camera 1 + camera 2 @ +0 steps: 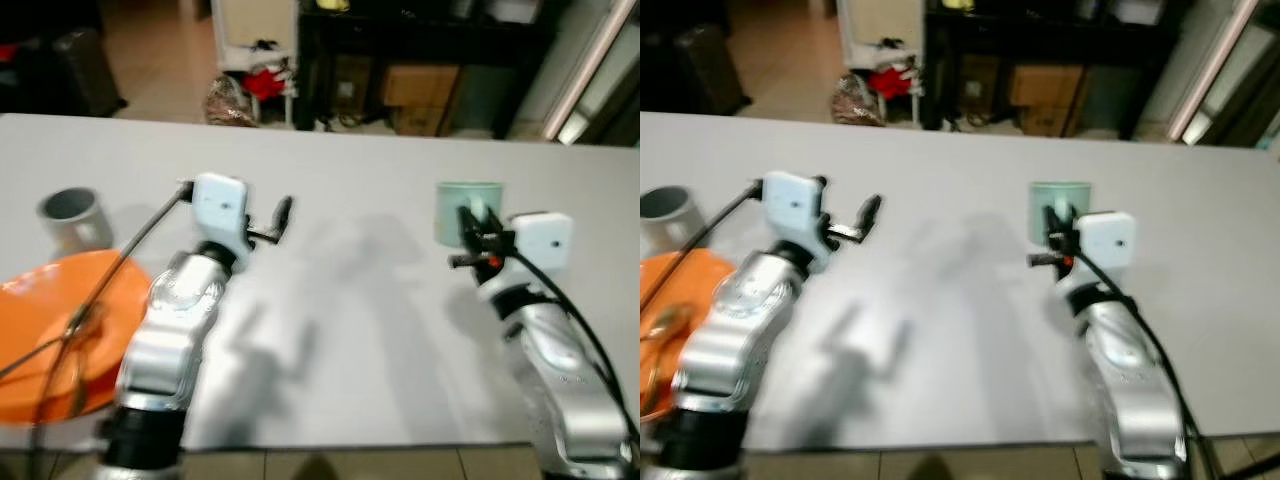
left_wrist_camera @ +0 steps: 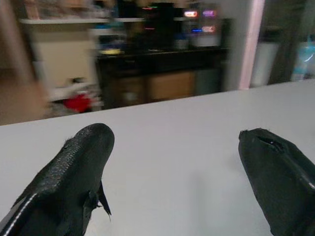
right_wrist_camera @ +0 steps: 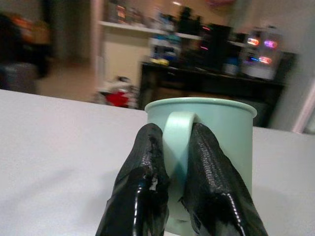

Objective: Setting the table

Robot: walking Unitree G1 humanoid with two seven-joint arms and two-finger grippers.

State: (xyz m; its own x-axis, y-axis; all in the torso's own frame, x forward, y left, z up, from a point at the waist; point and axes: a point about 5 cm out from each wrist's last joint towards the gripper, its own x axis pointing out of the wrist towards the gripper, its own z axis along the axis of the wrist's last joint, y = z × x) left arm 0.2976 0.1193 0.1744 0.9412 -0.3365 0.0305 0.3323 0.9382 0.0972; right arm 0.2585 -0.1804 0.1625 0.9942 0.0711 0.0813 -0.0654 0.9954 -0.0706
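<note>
The right pincer (image 3: 177, 162) clenches the handle of the pale green mug (image 3: 216, 128), stiff, light, probably slippery, raised at two o'clock above the worktop (image 1: 350, 330); the left pincer (image 2: 177, 172) gapes, released.

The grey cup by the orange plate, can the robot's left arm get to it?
Probably yes: the left gripper is open and holds nothing, and the grey cup stands uncovered on that side, behind the orange plate.
</note>
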